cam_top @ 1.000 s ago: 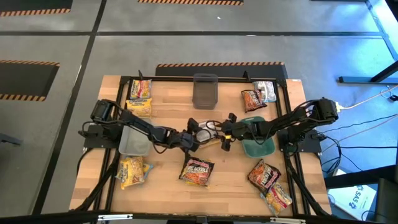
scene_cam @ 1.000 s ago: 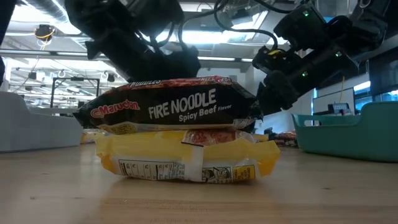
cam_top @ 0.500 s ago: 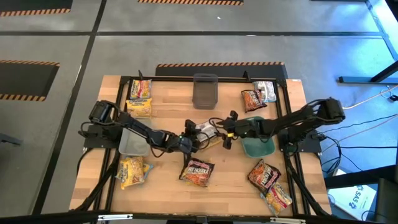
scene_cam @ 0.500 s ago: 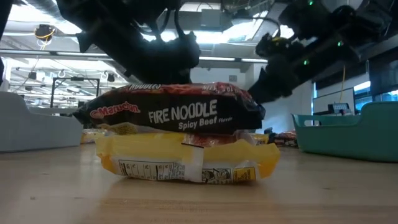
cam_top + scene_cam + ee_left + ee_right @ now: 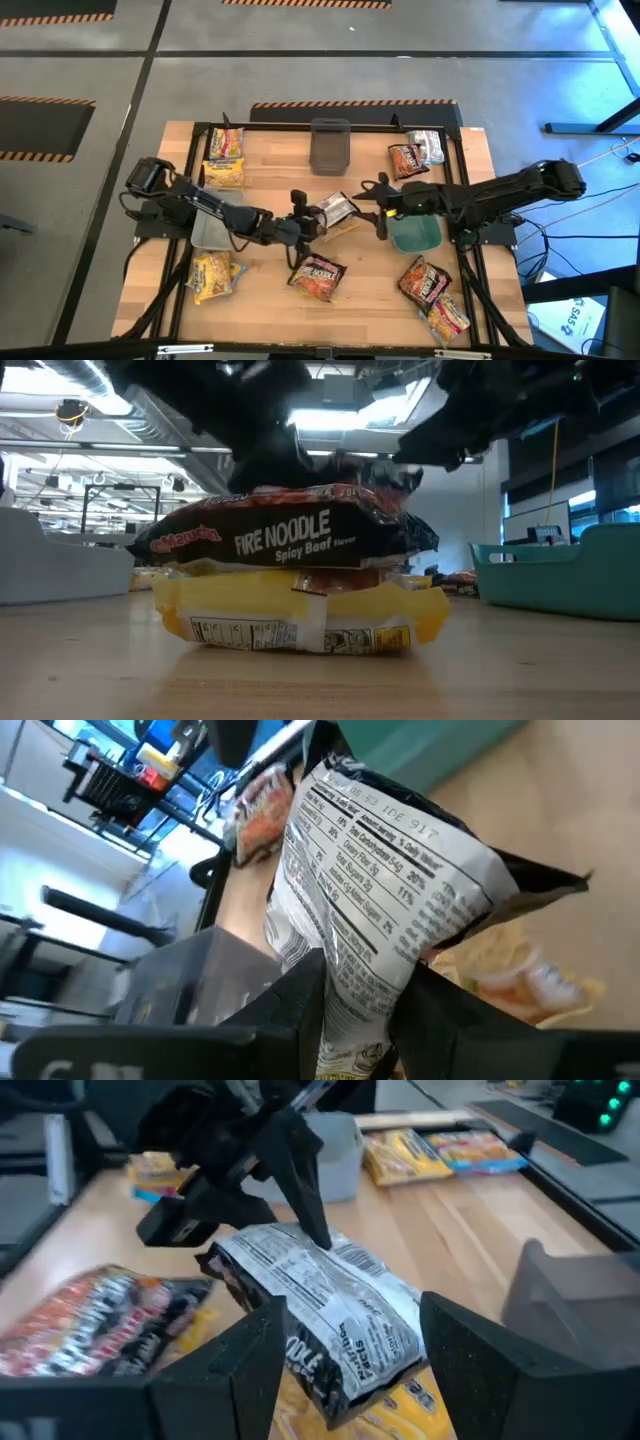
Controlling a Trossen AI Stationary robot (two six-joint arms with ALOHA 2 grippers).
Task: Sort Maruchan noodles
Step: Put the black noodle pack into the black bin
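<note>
A glossy, crinkled silver-white noodle packet [image 5: 335, 210], flat and rectangular with its printed back showing, sits near the table's centre, long axis slanting toward the far right. The left gripper [image 5: 303, 224] pinches its near-left end. The right gripper [image 5: 381, 211] hovers just beside it, fingers spread, empty.

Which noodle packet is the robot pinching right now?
The silver-white packet in the middle of the table, showing its printed back. The left gripper pinches its edge; the other packets lie unheld, and the right gripper waits open beside it.
</note>
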